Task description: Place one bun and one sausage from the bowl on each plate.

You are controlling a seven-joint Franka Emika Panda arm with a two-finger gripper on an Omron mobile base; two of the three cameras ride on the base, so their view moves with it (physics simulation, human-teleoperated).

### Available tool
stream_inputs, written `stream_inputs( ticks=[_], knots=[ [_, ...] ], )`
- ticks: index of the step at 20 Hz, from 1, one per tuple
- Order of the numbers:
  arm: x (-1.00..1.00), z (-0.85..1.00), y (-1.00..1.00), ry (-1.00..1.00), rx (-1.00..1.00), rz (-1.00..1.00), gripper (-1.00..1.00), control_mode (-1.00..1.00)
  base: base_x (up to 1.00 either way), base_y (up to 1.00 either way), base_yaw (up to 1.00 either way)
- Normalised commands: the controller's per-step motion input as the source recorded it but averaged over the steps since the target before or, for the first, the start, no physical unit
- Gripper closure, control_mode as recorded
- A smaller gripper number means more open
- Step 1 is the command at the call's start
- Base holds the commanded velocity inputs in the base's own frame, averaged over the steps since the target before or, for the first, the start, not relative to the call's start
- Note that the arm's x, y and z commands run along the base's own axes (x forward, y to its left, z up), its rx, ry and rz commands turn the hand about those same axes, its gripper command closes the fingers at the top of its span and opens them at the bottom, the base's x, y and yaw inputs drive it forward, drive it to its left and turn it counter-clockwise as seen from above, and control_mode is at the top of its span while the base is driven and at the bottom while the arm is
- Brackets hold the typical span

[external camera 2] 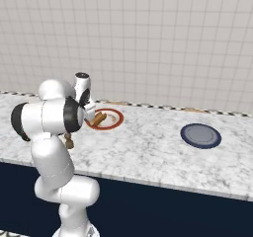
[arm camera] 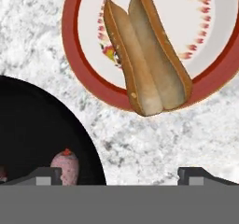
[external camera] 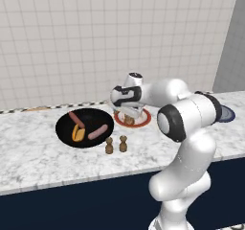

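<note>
Honestly there was nothing to read anywhere, no words, brands or numbers. The closest thing was the little red flower pattern on the white plate (arm camera: 205, 27), and that was just decoration, not writing.

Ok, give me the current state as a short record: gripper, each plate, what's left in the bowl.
gripper: open, holding nothing, above the counter between bowl and white plate
white plate: one bun lying on it, one end over the red rim; no sausage
blue plate: nothing on it
bowl: two sausages and one bun
shakers: two brown ones, upright on the counter in front of the bowl
done so far: one bun placed
</note>
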Motion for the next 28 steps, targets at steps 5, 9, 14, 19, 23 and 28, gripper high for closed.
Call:
stream_inputs(
  ticks=[5, 9, 14, 19, 23, 28],
  knots=[
    [0.13, 0.05, 0.99, 0.22, 0.0, -0.09, -1.0, -1.0, 0.0, 0.0, 0.0],
    [0.42, 0.0, 0.75, 0.28, 0.0, -0.11, -1.0, -1.0, 0.0, 0.0, 0.0],
    [0.09, -0.12, 0.3, 0.14, -0.03, -0.11, -1.0, -1.0, 0.0, 0.0, 0.0],
    [-0.28, -0.37, 0.0, 0.0, -0.04, 0.0, -1.0, -1.0, 0.0, 0.0, 0.0],
    [-0.34, -0.22, -0.01, 0.0, -0.01, -0.01, -1.0, -1.0, 0.0, 0.0, 0.0],
    [-0.24, -0.39, -0.06, -0.01, -0.01, -0.01, -1.0, -1.0, 0.0, 0.0, 0.0]
  ],
)
